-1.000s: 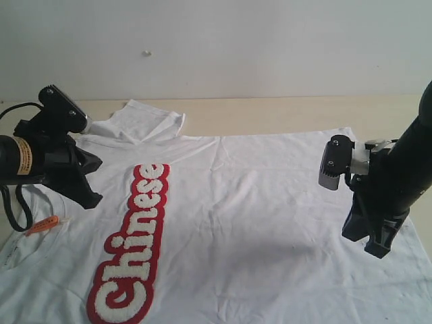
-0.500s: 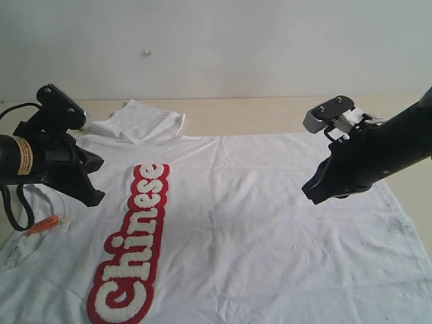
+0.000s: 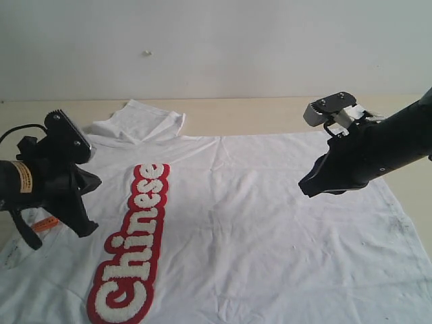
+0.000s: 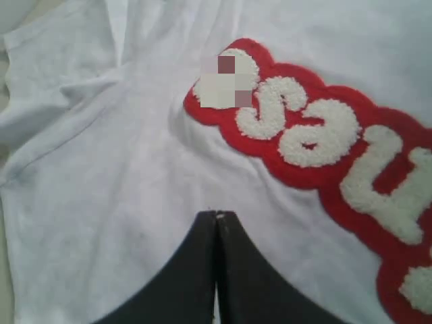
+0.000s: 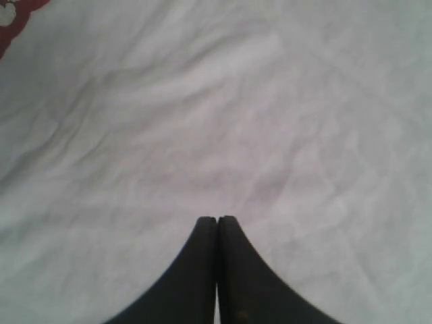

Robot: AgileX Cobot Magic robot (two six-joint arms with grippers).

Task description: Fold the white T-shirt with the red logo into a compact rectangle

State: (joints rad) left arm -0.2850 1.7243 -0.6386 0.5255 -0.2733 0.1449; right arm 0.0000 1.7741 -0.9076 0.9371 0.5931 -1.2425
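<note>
The white T-shirt (image 3: 256, 223) lies spread flat on the table, its red logo (image 3: 131, 246) running as a strip down the left part. An orange neck tag (image 3: 44, 225) shows at the collar on the left. My left gripper (image 3: 86, 233) is shut and empty, tips just above the cloth between the collar and the logo (image 4: 324, 135); in its wrist view the jaws (image 4: 217, 214) meet over plain white fabric (image 4: 101, 202). Over the shirt's right half hovers my right gripper (image 3: 305, 189), also shut with nothing in it; its wrist view (image 5: 217, 219) shows wrinkled white cloth (image 5: 202, 101) and a bit of the red logo in the top left corner.
One sleeve (image 3: 145, 121) lies folded up at the shirt's far left corner. The beige table (image 3: 270, 115) meets a white wall (image 3: 216, 47) behind it. The shirt's right hem (image 3: 405, 216) nears the table's right side.
The left gripper has dropped lower and nearer the collar side. The right arm swung up from pointing down near the right hem to slanting left over the shirt, then held almost still.
</note>
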